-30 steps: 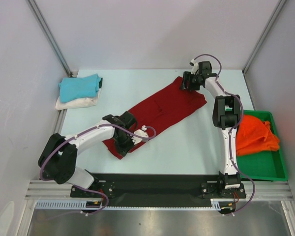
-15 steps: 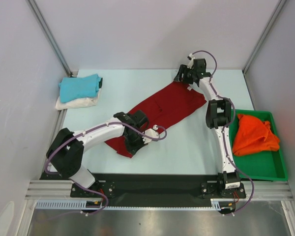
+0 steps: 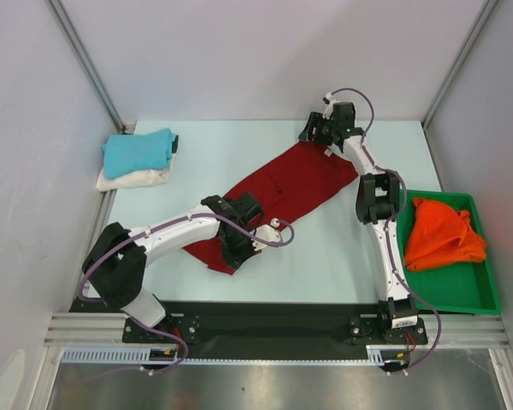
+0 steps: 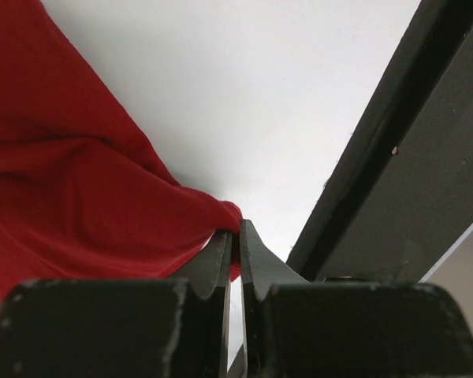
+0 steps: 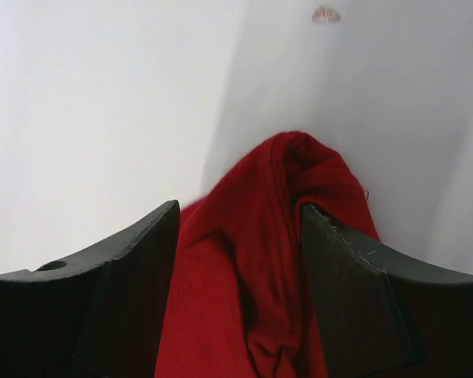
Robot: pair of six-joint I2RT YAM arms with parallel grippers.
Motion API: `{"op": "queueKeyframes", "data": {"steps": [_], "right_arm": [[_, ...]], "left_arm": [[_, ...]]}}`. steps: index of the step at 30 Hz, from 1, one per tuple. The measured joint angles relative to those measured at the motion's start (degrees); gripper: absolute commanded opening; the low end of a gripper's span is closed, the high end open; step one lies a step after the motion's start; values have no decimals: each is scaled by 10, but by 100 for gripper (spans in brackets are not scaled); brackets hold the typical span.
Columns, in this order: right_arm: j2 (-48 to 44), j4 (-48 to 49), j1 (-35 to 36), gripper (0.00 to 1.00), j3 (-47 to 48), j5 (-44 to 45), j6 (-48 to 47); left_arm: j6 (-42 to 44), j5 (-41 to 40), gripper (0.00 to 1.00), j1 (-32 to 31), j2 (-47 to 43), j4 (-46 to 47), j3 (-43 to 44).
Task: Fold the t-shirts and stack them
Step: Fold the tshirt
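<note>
A dark red t-shirt [image 3: 278, 192] lies stretched diagonally across the middle of the table. My left gripper [image 3: 238, 249] is at its near end, shut on a pinch of the red cloth [image 4: 102, 205], which bunches just ahead of the left gripper [image 4: 238, 230]. My right gripper [image 3: 318, 137] is at the shirt's far corner. There the right gripper [image 5: 240, 214] stands open, with a ridge of red cloth [image 5: 252, 260] between its fingers. A turquoise t-shirt [image 3: 138, 151] lies folded on a cream one [image 3: 132, 178] at the far left. An orange t-shirt [image 3: 443, 233] is crumpled in the tray.
The green tray [image 3: 463, 295] sits at the right edge of the table, beside the right arm's base. A black strip [image 3: 265, 320] runs along the near edge, close to my left gripper. White walls with metal posts enclose the table.
My left gripper has slid right along the near side, taking the red shirt's near end with it. My right gripper has shifted slightly left and farther back over the shirt's far corner.
</note>
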Motion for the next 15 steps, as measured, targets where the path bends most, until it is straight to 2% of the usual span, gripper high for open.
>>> {"op": "queueKeyframes", "data": {"steps": [7, 15], "right_arm": [[-90, -51, -18, 69, -121, -5, -53], [-173, -117, -88, 66, -216, 2, -113]], "left_arm": [[0, 0, 8, 0, -25, 0, -30], [0, -2, 8, -1, -30, 6, -31]]}}
